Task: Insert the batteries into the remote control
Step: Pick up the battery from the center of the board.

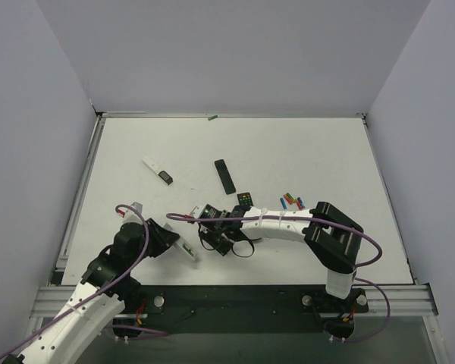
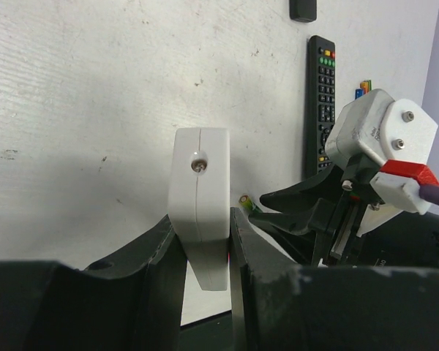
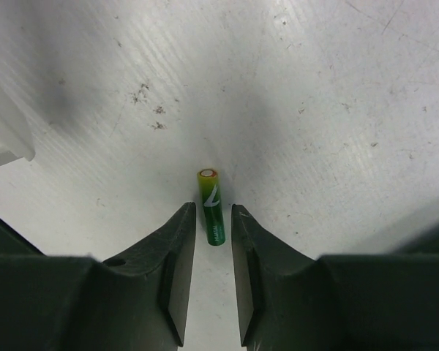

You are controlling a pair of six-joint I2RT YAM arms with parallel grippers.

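Note:
The white remote control (image 2: 200,191) stands on edge between my left fingers, end toward the camera; my left gripper (image 2: 202,241) is shut on it well above the table. In the top view the remote (image 1: 185,246) juts from the left gripper (image 1: 173,238) at front left. A green battery (image 3: 211,206) lies on the table between my right fingertips with a gap on each side. My right gripper (image 3: 212,223) is open and low over it. The battery (image 2: 244,201) and the right gripper (image 2: 282,205) show just right of the remote. Several more batteries (image 1: 292,201) lie at mid right.
A long black remote (image 1: 225,176) and a small black remote with coloured buttons (image 1: 245,200) lie behind the right gripper. A white strip with a dark end (image 1: 158,170) lies at mid left. A small green object (image 1: 211,117) sits at the far edge.

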